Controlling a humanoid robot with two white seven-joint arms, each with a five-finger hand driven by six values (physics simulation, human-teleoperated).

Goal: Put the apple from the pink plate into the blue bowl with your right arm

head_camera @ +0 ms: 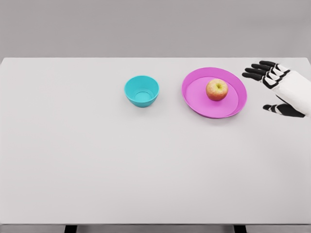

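Head view, looking down on a white table (97, 170). One apple (216, 90), one pink plate (196, 99), one blue bowl (142, 91), one hand in sight.

Apple: red and yellow, sitting inside the pink plate, a little right of and above the plate's middle, upright with the stem dimple facing up and slightly toward the camera. Roundish, so no clear long axis.

Pink plate: right of the table's middle, holding only the apple, shallow with a raised rim.

Blue bowl: left of the plate, near it but apart, with bare table between. Open side up, nothing visible inside, inner floor plainly showing.

Right hand (277, 85): coming in from the right edge on a white arm, just beside the plate's right rim, not touching it. Black fingers (255, 71) spread and relaxed, pointing left toward the plate, thumb lower and separate. Grasping nothing. Well clear of the apple.
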